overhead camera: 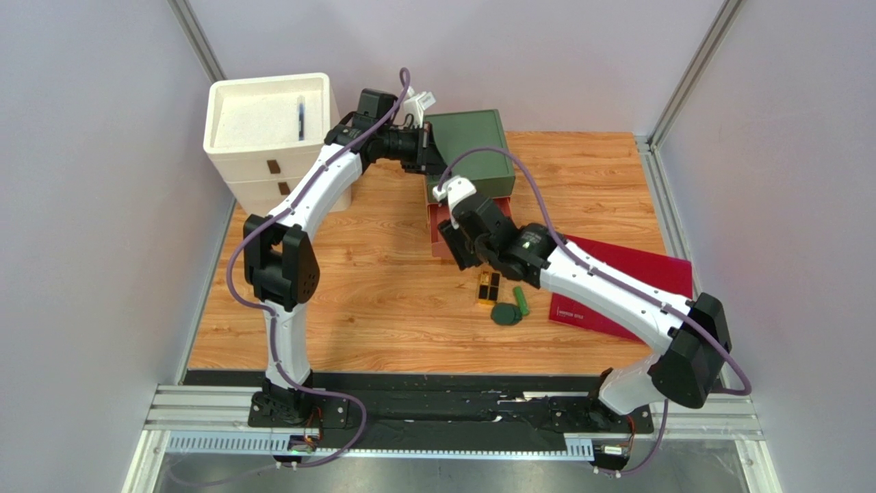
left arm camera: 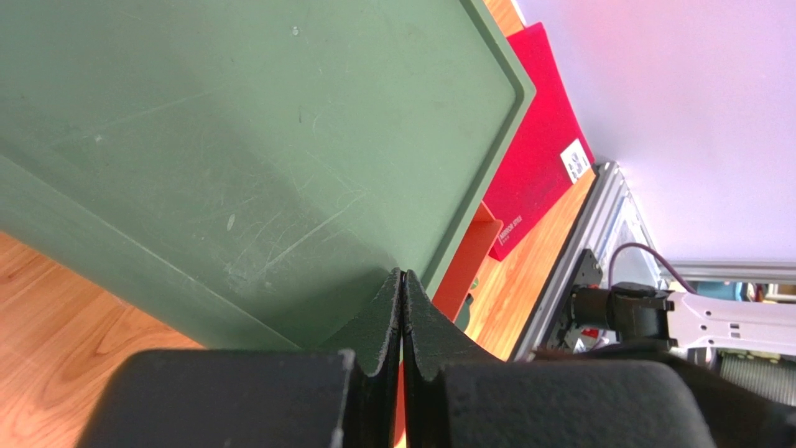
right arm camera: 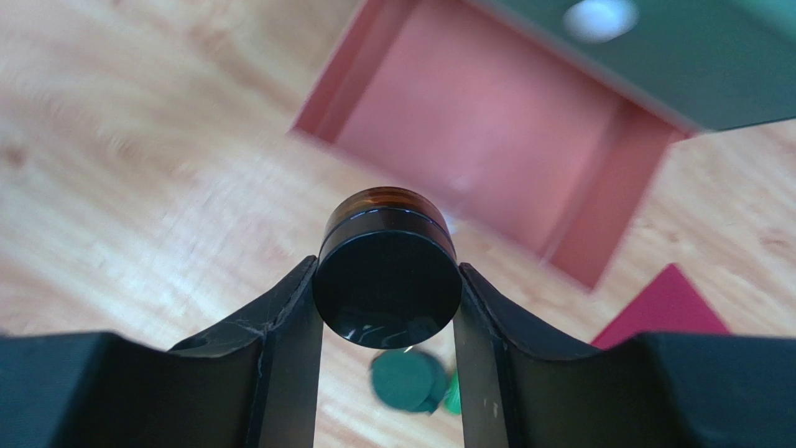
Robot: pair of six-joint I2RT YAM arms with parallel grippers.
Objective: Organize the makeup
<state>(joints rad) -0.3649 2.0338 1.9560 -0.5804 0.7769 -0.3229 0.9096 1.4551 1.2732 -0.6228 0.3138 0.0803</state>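
My right gripper (right arm camera: 387, 273) is shut on the round black jar (right arm camera: 387, 289) with an amber base. It holds the jar above the wood just in front of the open red drawer (right arm camera: 486, 149). In the top view this gripper (overhead camera: 450, 244) is at the drawer's front. The black-and-gold case (overhead camera: 487, 289), the dark green compact (overhead camera: 505, 314) and the bright green stick (overhead camera: 521, 300) lie on the table near it. The compact (right arm camera: 406, 378) also shows below the jar. My left gripper (left arm camera: 402, 276) is shut and empty at the edge of the green box (left arm camera: 243, 140). The clear and beige tubes are out of view.
The green box (overhead camera: 471, 152) stands at the back centre with its red drawer (overhead camera: 436, 228) pulled out. A white drawer unit (overhead camera: 269, 123) with an open top tray stands at the back left. The flat dark red folder (overhead camera: 617, 288) lies at the right.
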